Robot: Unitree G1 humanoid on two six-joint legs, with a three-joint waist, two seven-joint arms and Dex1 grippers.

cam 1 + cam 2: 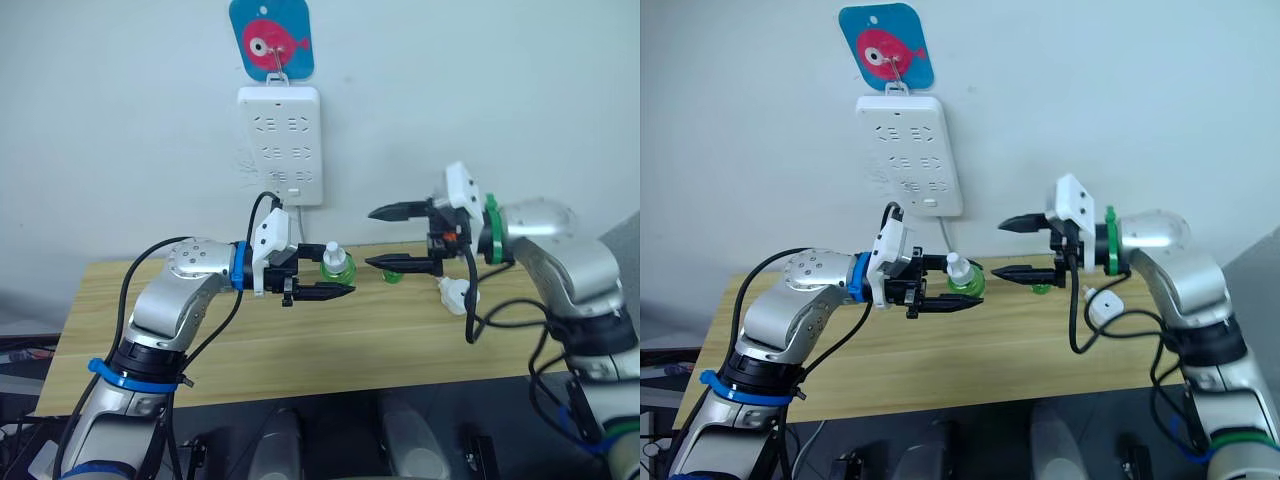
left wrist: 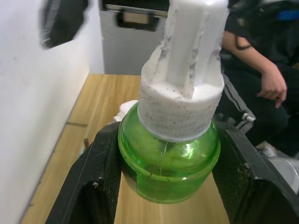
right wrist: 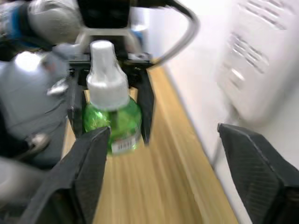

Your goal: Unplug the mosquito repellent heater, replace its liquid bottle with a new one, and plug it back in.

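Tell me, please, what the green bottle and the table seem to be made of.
The green bottle looks like clear, glossy plastic: light shines through it; its white cap looks matte. The table appears to be light wood or laminate, with visible grain lines.

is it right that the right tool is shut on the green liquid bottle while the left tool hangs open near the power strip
Not quite: the arms are swapped. The left tool is shut on the green liquid bottle, as the left wrist view shows, its fingers pressed against the bottle's sides. The right tool is the one that hangs open near the power strip.
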